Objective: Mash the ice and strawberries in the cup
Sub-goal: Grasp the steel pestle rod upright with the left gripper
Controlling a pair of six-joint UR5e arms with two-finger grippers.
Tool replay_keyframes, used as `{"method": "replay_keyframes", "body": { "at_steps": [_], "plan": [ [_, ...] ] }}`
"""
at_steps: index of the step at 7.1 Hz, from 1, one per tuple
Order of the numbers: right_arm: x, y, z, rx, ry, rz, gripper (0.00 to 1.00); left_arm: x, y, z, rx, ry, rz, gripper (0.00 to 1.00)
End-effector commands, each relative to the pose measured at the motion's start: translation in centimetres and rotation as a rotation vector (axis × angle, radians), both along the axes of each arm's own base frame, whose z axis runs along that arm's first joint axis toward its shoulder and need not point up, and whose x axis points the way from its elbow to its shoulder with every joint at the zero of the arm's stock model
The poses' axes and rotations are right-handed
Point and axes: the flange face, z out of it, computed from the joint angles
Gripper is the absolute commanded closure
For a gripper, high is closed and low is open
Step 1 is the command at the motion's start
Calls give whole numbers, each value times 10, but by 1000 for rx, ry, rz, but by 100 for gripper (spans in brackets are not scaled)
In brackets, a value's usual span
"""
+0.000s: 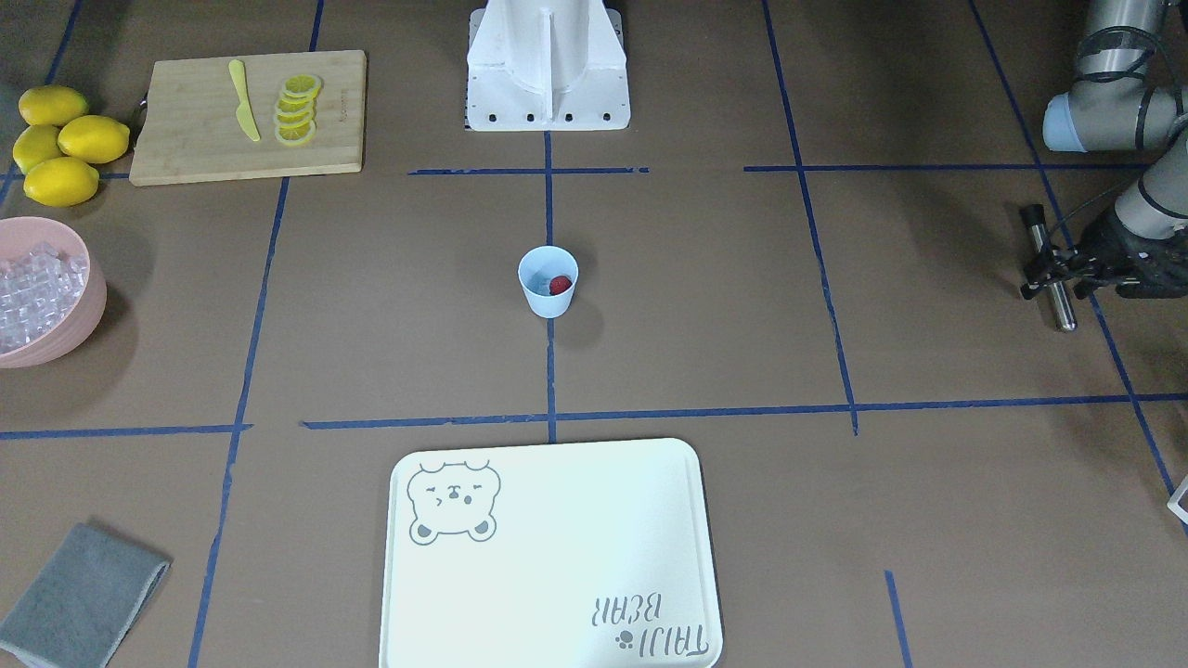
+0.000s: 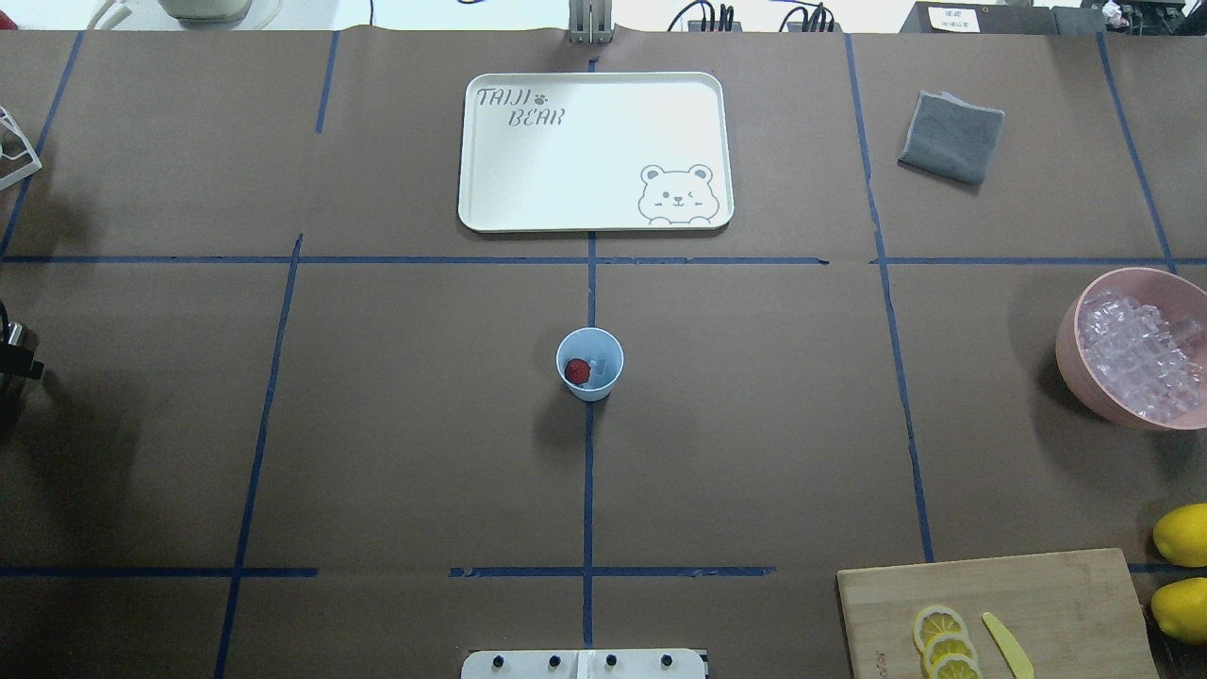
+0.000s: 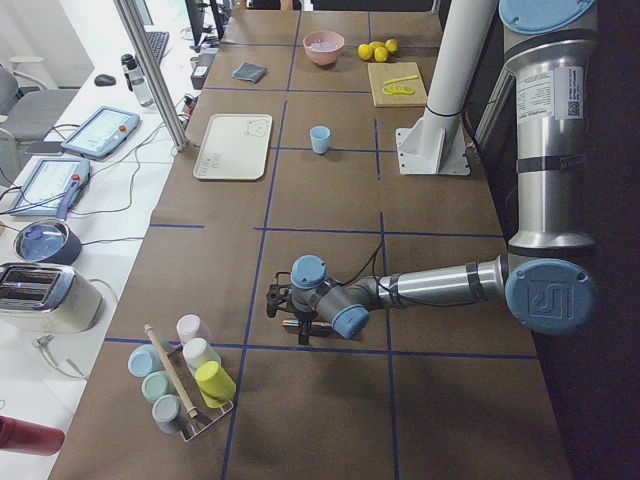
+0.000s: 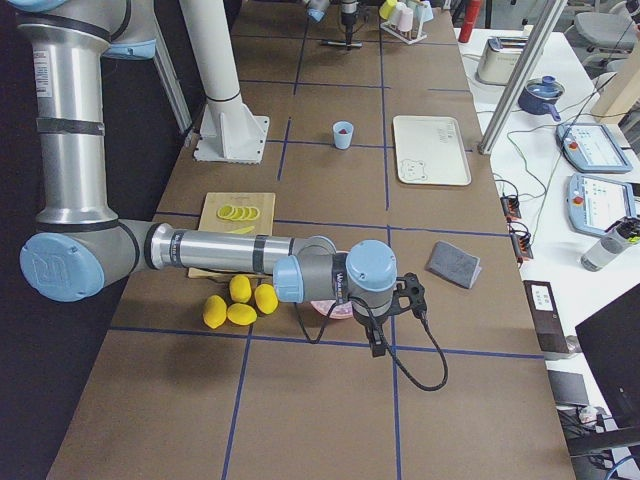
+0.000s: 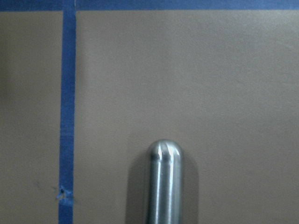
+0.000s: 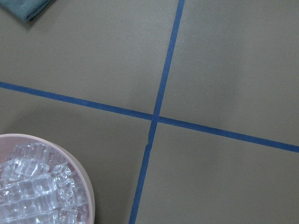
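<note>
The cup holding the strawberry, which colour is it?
The cup is light blue, clearest in the front-facing view.

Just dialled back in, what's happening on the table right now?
Nothing is being mashed yet. The light-blue cup stands alone mid-table with one strawberry inside. The left pincer is down at a metal rod at the table's left end; whether it has clamped it is unclear. The right pincer hangs near the pink bowl of ice cubes.
</note>
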Motion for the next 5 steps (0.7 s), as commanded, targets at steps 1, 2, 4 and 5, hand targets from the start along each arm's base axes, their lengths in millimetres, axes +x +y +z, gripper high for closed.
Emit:
{"method": "replay_keyframes", "body": {
  "at_steps": [1, 2, 4, 5],
  "plan": [
    [0, -1, -1, 2, 0, 0, 1, -2, -1, -3, 8, 1, -2, 72],
    [0, -1, -1, 2, 0, 0, 1, -4, -1, -4, 10, 2, -5, 91],
    [0, -1, -1, 2, 0, 0, 1, -8, 1, -27, 39, 22, -13, 100],
    [0, -1, -2, 4, -2, 0, 1, -16, 6, -51, 67, 38, -22, 100]
  ]
}}
